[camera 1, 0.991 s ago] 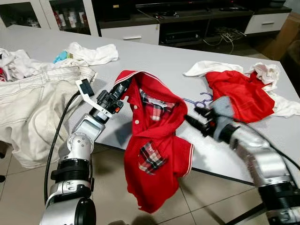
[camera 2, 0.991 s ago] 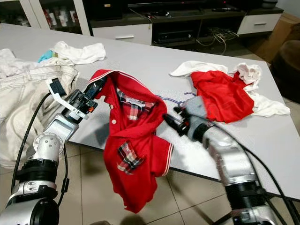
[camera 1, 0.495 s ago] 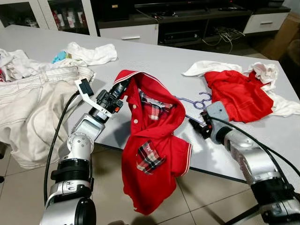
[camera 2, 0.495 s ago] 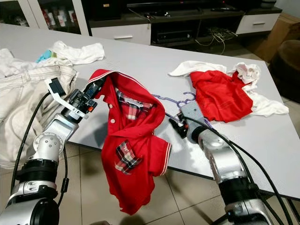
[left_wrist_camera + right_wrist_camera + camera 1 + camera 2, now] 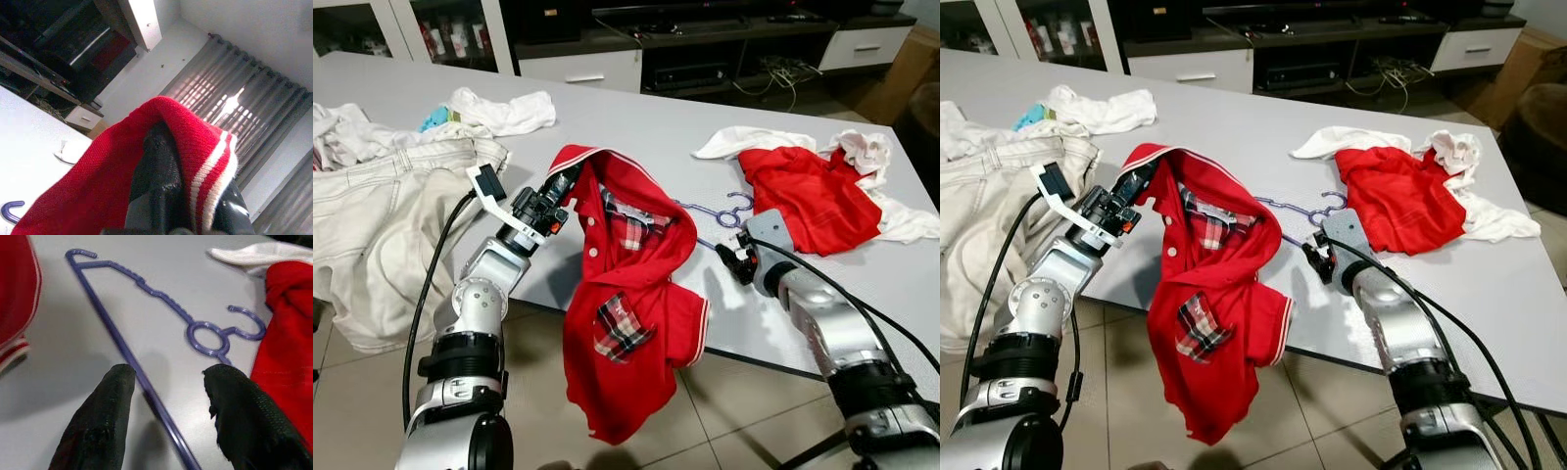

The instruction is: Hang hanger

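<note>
The left gripper (image 5: 570,182) has its fingers clamped on the collar of the red shirt (image 5: 631,294), which drapes over the worktop's (image 5: 636,127) near edge. The purple hanger (image 5: 146,328) lies flat just right of it, the right gripper (image 5: 166,396) above its bar, fingers apart. This looks like the pick-up step: next, lower and close on the bar; no writing is legible.

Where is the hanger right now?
The purple hanger lies flat on the grey table, between the red polo shirt held by the left gripper and the red cloth pile, with the open right gripper straddling its bar.
</note>
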